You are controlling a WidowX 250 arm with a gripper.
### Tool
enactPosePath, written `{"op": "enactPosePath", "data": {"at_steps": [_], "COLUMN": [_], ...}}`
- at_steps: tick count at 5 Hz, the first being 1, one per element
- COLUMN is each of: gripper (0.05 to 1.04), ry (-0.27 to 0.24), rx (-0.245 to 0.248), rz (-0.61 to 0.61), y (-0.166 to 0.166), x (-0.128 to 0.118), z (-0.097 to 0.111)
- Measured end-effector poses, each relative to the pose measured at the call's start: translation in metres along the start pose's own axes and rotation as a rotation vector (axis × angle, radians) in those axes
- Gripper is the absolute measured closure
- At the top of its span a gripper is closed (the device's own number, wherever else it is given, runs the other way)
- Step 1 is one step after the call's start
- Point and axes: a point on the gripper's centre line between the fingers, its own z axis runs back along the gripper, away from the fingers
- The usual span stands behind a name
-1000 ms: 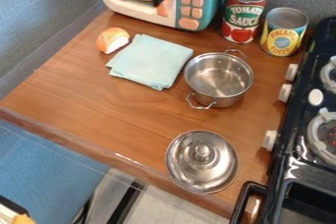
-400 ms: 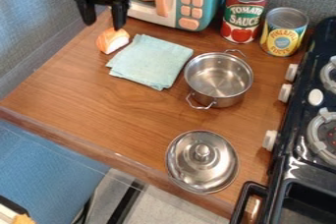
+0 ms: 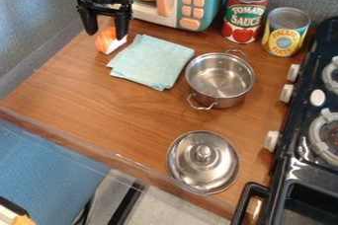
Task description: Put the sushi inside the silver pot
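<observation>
Camera view, eleven o'clock: the spread claw (image 3: 105, 35), if lowered off-centre, could have knocked the sushi (image 3: 105, 44) over.

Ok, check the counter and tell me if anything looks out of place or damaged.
Nothing looks spilled or damaged. Only the lid stands out: it lies off the pot, right by the near edge of the counter, where it might get knocked off.

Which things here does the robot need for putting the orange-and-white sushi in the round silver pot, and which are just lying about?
Part of the job:
orange-and-white sushi
round silver metal pot
black two-finger gripper

Just lying about:
round silver lid
folded pale-green cloth
red-labelled can
yellow-labelled can
teal-and-white toy microwave
black toy stove
</observation>
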Motion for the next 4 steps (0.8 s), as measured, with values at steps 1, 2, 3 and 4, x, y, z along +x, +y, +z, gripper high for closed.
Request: {"op": "enactPosePath", "data": {"at_steps": [1, 2, 3, 4], "gripper": [0.115, 0.25, 0.496, 0.502], "ry": [0.023, 0.032, 0.029, 0.021], "rx": [0.015, 0.013, 0.014, 0.02], "rz": [0.007, 0.019, 0.005, 0.017], "y": [-0.0011, -0.0007, -0.0013, -0.0018], "x": [0.0036, 0.0028, 0.003, -0.0025], "z": [-0.0097, -0.0113, -0.0128, -0.009]}}
